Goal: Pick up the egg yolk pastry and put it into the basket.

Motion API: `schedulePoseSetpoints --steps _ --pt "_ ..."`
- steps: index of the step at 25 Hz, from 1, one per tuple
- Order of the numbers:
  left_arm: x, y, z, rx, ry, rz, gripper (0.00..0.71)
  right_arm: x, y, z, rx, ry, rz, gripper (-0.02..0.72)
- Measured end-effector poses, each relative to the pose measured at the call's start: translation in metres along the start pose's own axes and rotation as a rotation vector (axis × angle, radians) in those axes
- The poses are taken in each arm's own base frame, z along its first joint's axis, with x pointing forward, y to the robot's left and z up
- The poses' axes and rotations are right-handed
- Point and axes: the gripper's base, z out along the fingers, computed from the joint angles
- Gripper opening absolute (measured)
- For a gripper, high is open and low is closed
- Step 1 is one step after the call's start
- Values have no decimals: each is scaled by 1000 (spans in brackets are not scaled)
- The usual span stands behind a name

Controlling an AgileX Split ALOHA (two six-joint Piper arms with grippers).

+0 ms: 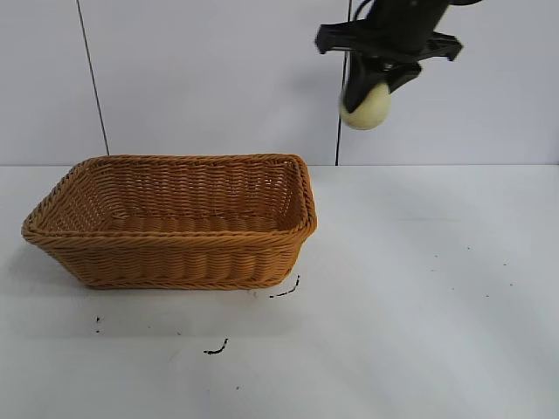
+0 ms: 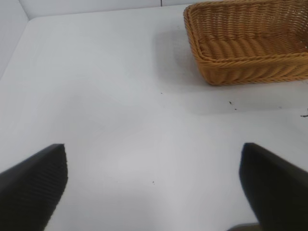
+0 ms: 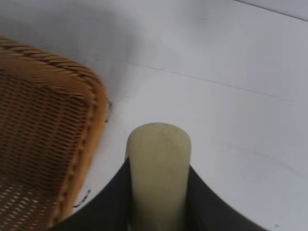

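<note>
The right pincer (image 1: 377, 83) squeezes the pastry (image 1: 365, 106) high at the upper right, clear of the basket (image 1: 175, 262) rim, while the left pincer (image 2: 154, 185) waits open.

Shows the left gripper (image 2: 153, 185) with fingers (image 2: 33, 185) spread wide apart (both dark and ribbed) above the white table (image 2: 110, 96). Has the basket (image 2: 248, 65) resting well beyond them, near small dark specks (image 2: 230, 102).
</note>
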Motion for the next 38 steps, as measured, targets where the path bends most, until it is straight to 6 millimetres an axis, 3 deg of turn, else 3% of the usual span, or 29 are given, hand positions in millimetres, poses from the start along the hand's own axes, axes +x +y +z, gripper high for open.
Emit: schedulePoseSetpoints --steps 6,10,13,19,22,26,28,32,38 --pt "0 0 0 0 0 0 697 1 82 23 -78 -14 -152 172" --pt "0 0 0 0 0 0 697 4 121 44 -106 -61 -227 172" --pt "0 0 0 0 0 0 697 7 134 69 -115 -93 -233 172" --pt "0 0 0 0 0 0 697 25 133 126 -102 -66 -199 179" --pt "0 0 0 0 0 0 697 31 132 137 -101 -45 -197 251" --pt "0 0 0 0 0 0 697 31 132 138 -100 -48 -196 458" --pt "0 0 0 0 0 0 697 31 132 137 -101 -48 -194 524" --pt "0 0 0 0 0 0 697 21 133 117 -104 -55 -194 560" --pt "0 0 0 0 0 0 697 -18 137 56 -107 -72 -182 563"
